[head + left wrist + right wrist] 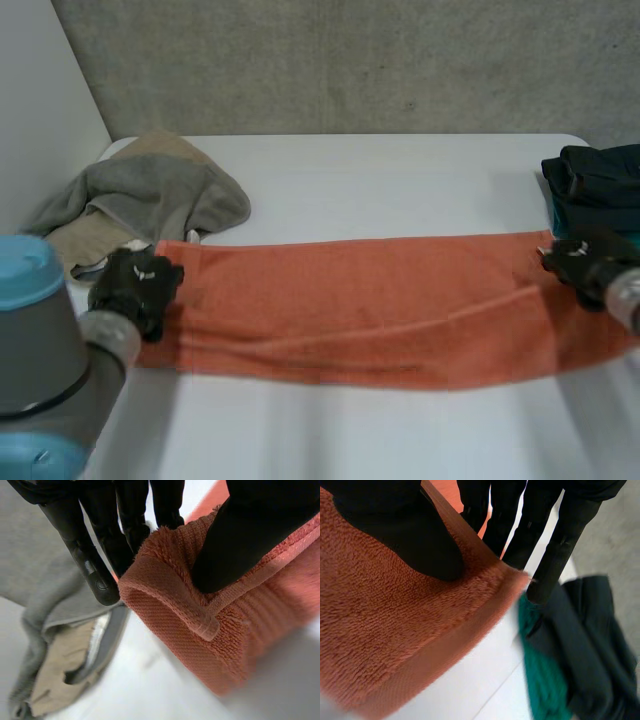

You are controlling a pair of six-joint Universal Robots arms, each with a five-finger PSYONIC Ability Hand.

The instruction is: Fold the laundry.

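Grips were set at both ends of the orange towel (360, 305) stretched long across the white desk (400, 190): the left hand (135, 285) pinched its left end, thumb on top and fingers (95, 565) behind the hem; the right hand (585, 262) pinched a right-end corner likewise. A lengthwise fold seemed the step under way; the next move would call for laying the held long edge evenly over the other. Grey and beige clothes (150, 195) lay beside the left end, a dark garment (600, 180) beside the right, a grey wall (350, 60) behind.

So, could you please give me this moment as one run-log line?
left hand: pinches orange towel corner | right hand: pinches opposite corner | orange towel: stretched between hands, held edge lifted off table
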